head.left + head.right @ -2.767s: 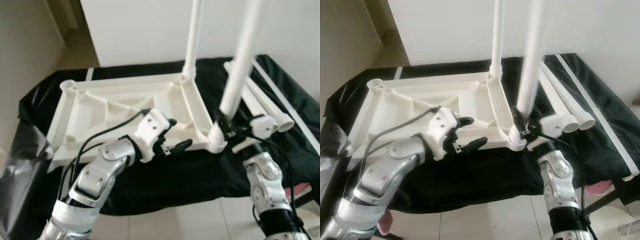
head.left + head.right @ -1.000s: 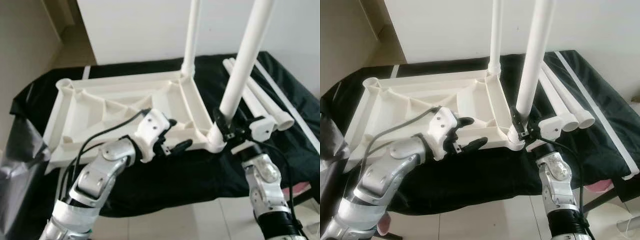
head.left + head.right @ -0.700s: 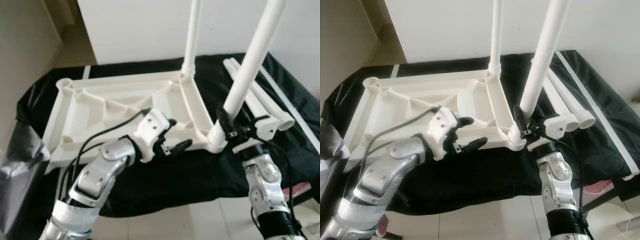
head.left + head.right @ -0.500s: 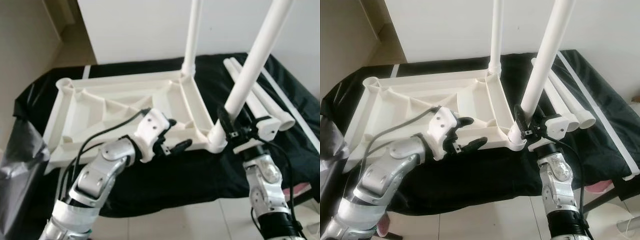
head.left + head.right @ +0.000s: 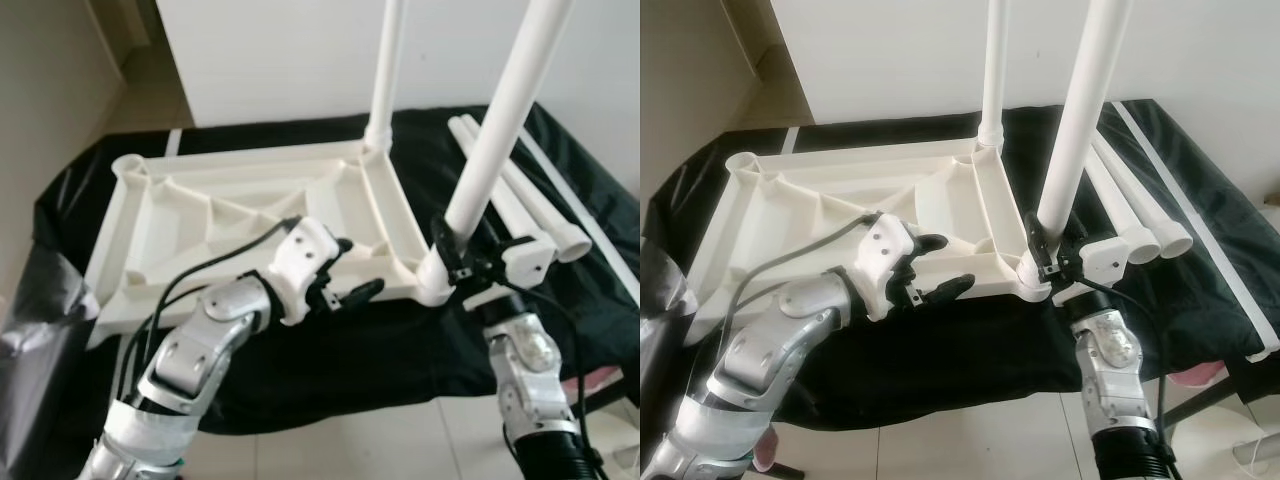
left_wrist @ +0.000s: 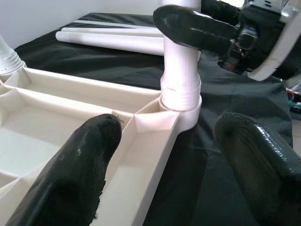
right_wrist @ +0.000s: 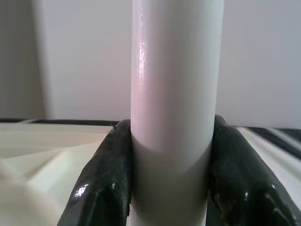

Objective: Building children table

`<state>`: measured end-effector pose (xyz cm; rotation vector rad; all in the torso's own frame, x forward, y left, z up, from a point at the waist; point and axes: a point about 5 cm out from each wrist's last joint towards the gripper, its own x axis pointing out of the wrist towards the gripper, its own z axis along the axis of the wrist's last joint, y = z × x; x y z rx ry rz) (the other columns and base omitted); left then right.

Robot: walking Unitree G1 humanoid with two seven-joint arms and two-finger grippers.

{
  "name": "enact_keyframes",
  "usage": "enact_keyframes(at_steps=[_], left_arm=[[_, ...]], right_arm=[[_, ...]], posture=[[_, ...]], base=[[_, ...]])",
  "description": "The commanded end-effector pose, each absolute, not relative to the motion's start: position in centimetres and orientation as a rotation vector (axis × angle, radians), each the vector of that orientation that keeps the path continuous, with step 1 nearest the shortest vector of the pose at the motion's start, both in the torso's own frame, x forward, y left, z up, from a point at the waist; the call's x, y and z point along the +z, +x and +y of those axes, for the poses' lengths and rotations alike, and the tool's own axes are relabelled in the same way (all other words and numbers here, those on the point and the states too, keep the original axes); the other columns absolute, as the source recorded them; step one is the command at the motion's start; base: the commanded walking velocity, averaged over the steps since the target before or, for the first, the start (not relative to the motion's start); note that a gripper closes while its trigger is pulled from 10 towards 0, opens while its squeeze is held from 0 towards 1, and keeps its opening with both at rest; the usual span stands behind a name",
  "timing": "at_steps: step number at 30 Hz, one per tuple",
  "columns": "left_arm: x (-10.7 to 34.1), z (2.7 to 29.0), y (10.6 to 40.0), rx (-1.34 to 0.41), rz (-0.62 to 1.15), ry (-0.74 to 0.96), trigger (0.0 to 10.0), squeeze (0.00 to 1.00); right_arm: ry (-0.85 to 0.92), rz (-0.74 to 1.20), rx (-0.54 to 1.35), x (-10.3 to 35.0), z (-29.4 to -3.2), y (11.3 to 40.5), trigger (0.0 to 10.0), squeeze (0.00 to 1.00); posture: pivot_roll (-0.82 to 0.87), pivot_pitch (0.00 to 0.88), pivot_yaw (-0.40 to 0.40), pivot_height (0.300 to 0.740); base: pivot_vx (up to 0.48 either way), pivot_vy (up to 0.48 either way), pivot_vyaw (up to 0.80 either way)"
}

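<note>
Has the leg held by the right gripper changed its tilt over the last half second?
Yes. The leg in the right gripper now leans less to the right, nearer parallel with the fixed rear leg.

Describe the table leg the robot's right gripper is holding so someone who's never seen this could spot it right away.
On the black cloth lies an upside-down white tabletop. Two white legs stand up from its corners on the robot's right side. The one meant is the near leg, clamped low by the right gripper just above its corner socket; the far leg stands free, and the spare legs lie flat on the cloth.
</note>
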<state>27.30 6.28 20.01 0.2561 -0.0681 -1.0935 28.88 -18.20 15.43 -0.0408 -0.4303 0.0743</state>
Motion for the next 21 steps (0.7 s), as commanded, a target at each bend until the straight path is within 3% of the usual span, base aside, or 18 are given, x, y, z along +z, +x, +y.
enact_keyframes(at_steps=[1, 13, 18, 21], left_arm=[[20.2, 6.2, 27.2, -1.112, -0.069, 0.253, 10.0, 0.0], [20.3, 6.1, 27.2, -1.104, -0.072, 0.244, 10.0, 0.0], [20.2, 6.0, 27.0, -1.103, -0.071, 0.241, 10.0, 0.0], [20.2, 6.0, 27.0, -1.102, -0.07, 0.241, 10.0, 0.0]], right_arm=[[-0.04, -0.151, -0.069, 9.9, -20.3, 27.9, 10.0, 0.0], [0.026, -0.147, -0.35, 9.8, -18.8, 28.7, 10.0, 0.0], [0.061, -0.113, -0.515, 9.7, -19.7, 29.3, 10.0, 0.0], [0.037, -0.12, -0.519, 9.9, -20.1, 29.5, 10.0, 0.0]], posture=[[-0.05, 0.105, 0.035, 0.74], [-0.05, 0.103, 0.021, 0.74], [-0.04, 0.101, 0.015, 0.74], [-0.04, 0.099, 0.013, 0.74]], base=[[0.0, 0.0, 0.0], [0.0, 0.0, 0.0], [0.0, 0.0, 0.0], [0.0, 0.0, 0.0]])
